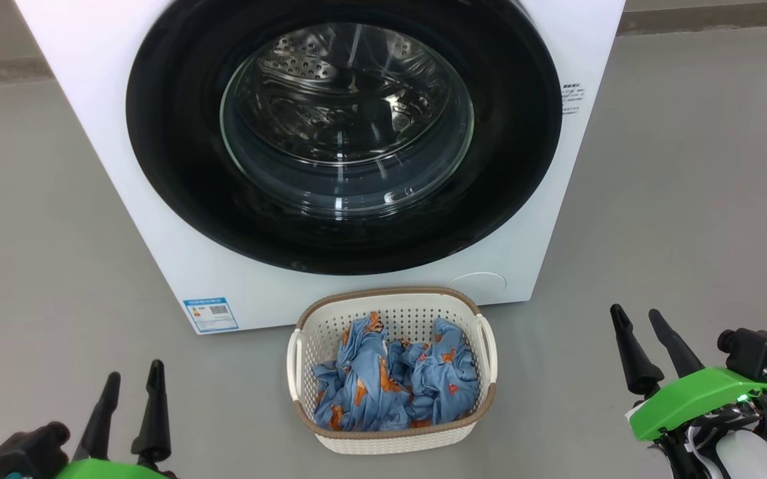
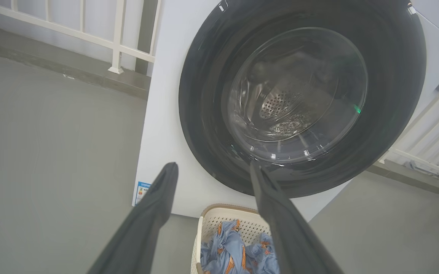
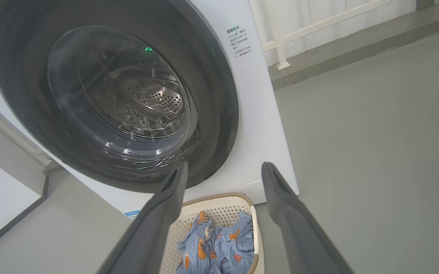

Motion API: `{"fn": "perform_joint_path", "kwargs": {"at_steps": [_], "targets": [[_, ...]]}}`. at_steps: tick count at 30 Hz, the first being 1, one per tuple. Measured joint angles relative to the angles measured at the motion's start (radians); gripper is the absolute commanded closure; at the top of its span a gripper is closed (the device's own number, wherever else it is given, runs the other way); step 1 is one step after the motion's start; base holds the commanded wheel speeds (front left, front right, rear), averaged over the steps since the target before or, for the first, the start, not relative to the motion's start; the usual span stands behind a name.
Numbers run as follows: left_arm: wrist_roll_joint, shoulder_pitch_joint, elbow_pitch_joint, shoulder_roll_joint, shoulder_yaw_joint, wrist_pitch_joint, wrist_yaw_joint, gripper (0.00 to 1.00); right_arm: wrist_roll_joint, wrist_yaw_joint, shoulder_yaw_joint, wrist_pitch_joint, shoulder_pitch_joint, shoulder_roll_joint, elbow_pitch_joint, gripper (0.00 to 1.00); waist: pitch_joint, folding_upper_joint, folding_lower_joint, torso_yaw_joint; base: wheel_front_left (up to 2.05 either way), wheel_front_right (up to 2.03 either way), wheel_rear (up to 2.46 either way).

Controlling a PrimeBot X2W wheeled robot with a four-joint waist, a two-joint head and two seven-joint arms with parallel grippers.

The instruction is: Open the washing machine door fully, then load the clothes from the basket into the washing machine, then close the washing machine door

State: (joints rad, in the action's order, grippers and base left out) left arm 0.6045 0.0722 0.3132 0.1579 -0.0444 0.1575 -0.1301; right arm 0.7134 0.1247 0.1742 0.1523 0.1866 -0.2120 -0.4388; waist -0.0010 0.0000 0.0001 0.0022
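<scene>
Big white washing machine [image 1: 90, 100]: smooth, slight sheen; its round door [image 1: 177, 173] has glossy black rim & clear glass bowl, shiny perforated steel drum [image 1: 303, 56] behind. Near: cream perforated plastic basket [image 1: 390, 313] w/ brown woven-look rim, soft light-blue cloth garments [image 1: 390, 386]; grey floor [image 1: 689, 199] matt.

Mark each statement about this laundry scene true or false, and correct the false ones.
1. The washing machine door is shut. True.
2. The clothes are inside the washing machine. False: they lie in the basket.
3. The left gripper and the right gripper are both open and empty. True.
4. The basket stands on top of the washing machine. False: it stands on the floor in front of it.
</scene>
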Motion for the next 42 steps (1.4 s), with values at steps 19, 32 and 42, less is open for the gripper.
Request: {"fn": "perform_joint_path", "kwargs": {"at_steps": [19,32,42], "targets": [[-0.182,0.018,0.048,0.021,-0.003,0.054,-0.001,0.0,-0.181,0.0,0.029,0.058,0.011,-0.031,-0.012,0.0,-0.007,0.0,-0.0001,-0.004,0.0,0.0,0.0],[-0.286,0.038,0.094,0.044,0.005,0.091,-0.001,0.0,-0.307,0.001,0.046,0.096,0.011,-0.048,-0.021,0.0,-0.005,0.0,0.0,-0.013,0.0,0.0,0.0],[-0.291,0.049,0.107,0.045,0.02,0.091,-0.001,0.0,-0.311,0.001,0.039,0.097,0.011,-0.047,-0.026,0.0,-0.005,0.0,-0.0001,-0.016,0.0,0.0,0.0]]}}
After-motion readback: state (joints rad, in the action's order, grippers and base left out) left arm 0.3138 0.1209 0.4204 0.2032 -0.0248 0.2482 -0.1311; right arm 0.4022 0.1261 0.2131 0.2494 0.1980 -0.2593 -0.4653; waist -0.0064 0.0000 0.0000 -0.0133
